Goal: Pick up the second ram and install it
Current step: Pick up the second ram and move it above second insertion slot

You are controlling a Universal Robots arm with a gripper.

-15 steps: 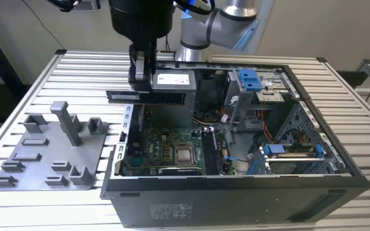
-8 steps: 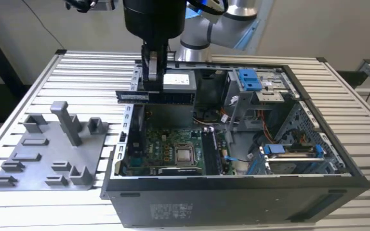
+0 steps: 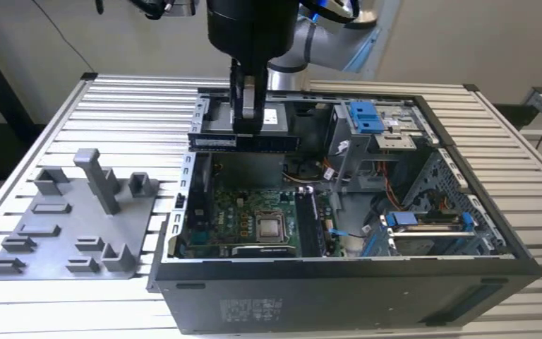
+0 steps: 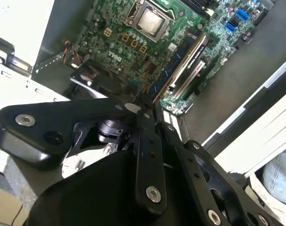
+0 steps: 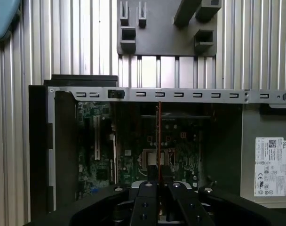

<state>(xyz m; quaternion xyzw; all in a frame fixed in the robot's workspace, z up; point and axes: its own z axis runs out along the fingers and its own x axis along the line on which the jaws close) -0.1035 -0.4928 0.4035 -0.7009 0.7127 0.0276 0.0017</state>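
While I hang over the open computer case [image 3: 346, 296], my gripper [image 3: 245, 126] is clamped on the second ram [image 3: 243, 141], both fingers pressed against its flat faces near mid-length.

- Exterior view: the stick is level, long edge horizontal, in the air above the far part of the case opening. It is clear of the motherboard [image 3: 243, 212] below it and touches nothing but my fingers.
- First wrist view: the ram [image 5: 158, 132] shows edge-on as a thin reddish line running out from between my fingertips [image 5: 158, 172]. The motherboard [image 5: 180, 141] lies beyond it inside the case.
- Second wrist view: my gripper [image 4: 144, 106] has its linkages drawn together. Past them sits the processor socket [image 4: 148, 19], with long narrow slots [image 4: 192, 77] just beside it. The dark blue stick is the ram I hold, running out from my fingertips above the board.
- The grey tray [image 3: 73, 233], with its blocks and upright post, rests on the slatted table [image 3: 111, 106] at the exterior view's left of the case, just beside it. I cannot tell whether tray and case touch.
- In the first wrist view the tray [image 5: 157, 42] lies beyond the case wall.
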